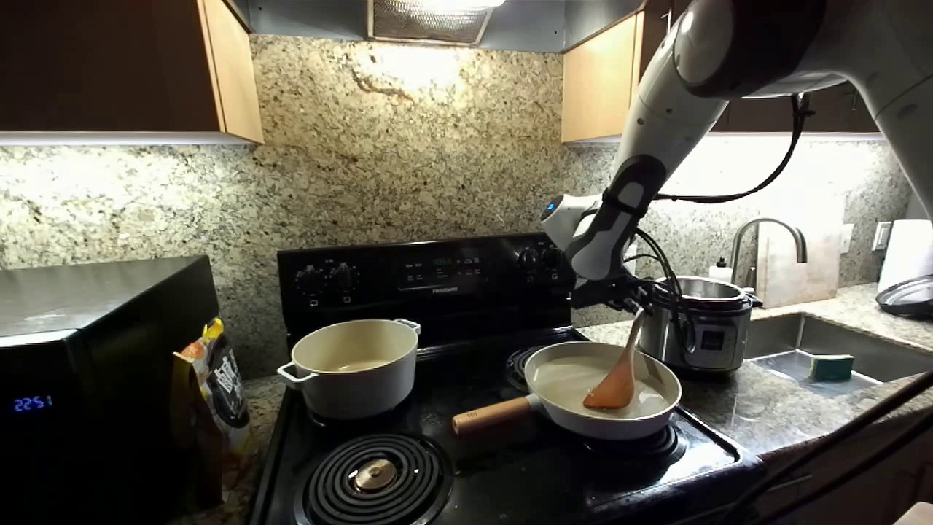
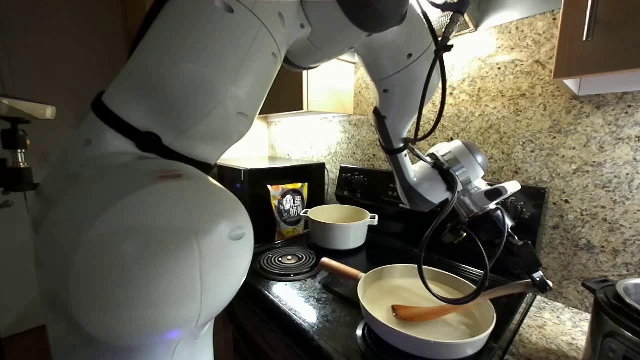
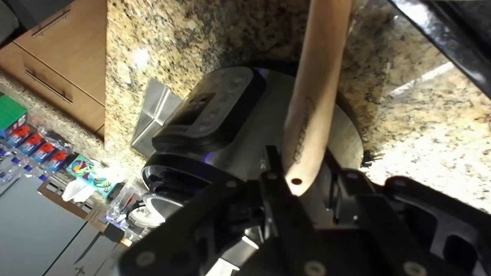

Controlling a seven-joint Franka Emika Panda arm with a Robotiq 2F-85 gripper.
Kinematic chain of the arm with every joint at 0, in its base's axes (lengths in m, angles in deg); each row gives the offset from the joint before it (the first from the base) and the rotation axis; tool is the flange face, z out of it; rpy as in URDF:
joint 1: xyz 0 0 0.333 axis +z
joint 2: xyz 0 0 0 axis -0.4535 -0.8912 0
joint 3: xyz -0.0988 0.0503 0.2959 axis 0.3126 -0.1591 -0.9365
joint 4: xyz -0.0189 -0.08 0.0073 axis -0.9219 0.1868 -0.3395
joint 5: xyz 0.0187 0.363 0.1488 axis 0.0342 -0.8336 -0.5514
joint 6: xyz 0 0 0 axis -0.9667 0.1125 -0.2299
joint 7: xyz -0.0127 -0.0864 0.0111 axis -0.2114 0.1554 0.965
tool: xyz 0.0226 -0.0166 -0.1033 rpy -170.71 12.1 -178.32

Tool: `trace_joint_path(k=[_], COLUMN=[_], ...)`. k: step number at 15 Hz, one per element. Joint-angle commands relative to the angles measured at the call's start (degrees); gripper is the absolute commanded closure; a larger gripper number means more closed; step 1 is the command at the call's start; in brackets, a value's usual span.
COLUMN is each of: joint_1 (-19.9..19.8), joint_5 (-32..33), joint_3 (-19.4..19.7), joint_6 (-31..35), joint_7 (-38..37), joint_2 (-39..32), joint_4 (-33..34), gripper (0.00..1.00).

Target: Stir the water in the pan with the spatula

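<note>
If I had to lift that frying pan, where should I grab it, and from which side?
By the long wooden handle, I'd say, coming from its free end. It juts out from the pan, unobstructed in both exterior views, while the spatula, held by the gripper, slants out over roughly the opposite side.

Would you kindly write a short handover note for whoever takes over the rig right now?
Gripper: closed on the handle end of the spatula.
Spatula: tilted, blade down inside the pan, handle slanting up over the rim.
Pan: on the stove, with shallow, pale water in it, hard to make out.
Done: spatula grasped, blade in the pan.
Left: the stirring, or the rest of it; the pictures don't show whether it has begun.
</note>
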Motion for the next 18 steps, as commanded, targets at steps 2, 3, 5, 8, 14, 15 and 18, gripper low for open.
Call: trace_joint_path(k=[2, 3, 5, 8, 14, 15, 18], joint_1=[-2.62, -3.05, -3.72, -4.02, -4.00, -4.00, -3.79], joint_5=[-1.71, -2.04, -2.72, -3.58, -4.52, -4.65, -4.92], joint_3=[1.19, 1.52, 2.10, 2.86, 3.53, 3.49, 3.35], joint_6=[3.12, 3.14, 2.92, 2.13, -0.58, -1.04, -2.55], joint_7=[-1.09, -1.08, -0.92, -0.75, 0.56, 0.72, 0.88], joint_2=[1.31, 1.21, 1.01, 0.80, 0.09, -0.13, -0.98], joint_4=[-3.83, -4.06, -4.11, -3.38, 0.76, 1.65, 4.30], gripper=[0.93, 0.93, 0.93, 0.93, 0.93, 0.93, 0.93])
